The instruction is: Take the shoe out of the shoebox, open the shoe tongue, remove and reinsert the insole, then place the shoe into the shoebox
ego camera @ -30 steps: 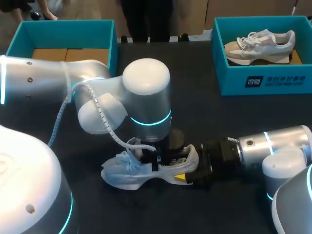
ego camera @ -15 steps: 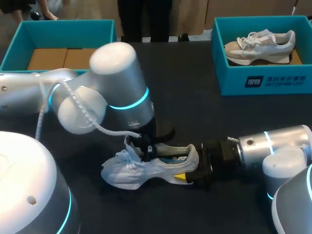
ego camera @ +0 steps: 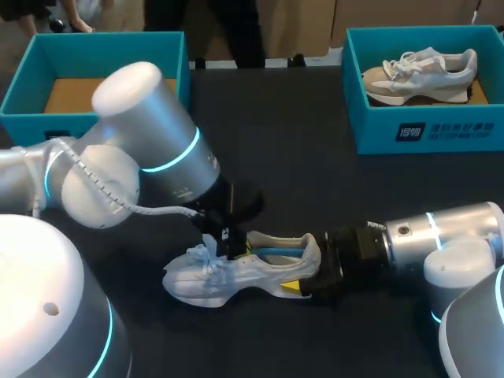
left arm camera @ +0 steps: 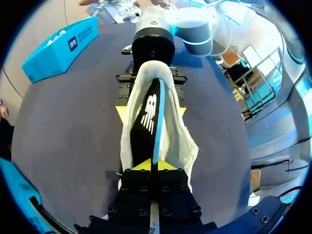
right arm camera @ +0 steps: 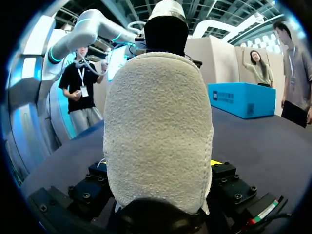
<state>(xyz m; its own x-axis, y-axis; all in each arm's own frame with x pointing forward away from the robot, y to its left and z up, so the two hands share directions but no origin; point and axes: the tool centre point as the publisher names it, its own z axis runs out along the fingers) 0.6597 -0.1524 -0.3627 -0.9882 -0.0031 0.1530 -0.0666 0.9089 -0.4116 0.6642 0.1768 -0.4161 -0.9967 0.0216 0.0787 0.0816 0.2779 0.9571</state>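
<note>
- White mesh shoe [ego camera: 236,276] sits on its sole near-centre on the dark table [ego camera: 315,181], toe left, out of its box.
- Its heel [right arm camera: 158,126] is clamped from both sides by the right gripper [ego camera: 303,269], likely to steady it while the other arm works inside.
- Over the throat, the left gripper [left arm camera: 151,165] has its tips narrow, pinched on the insole [left arm camera: 145,122].
- That insole is thin and black with a blue edge, tilted up within the shoe.
- Heel lining looks fuzzy, terry-like and rounded.
- Teal box [ego camera: 24,87] is far left, open-topped with a brown floor, well apart from the shoe.
</note>
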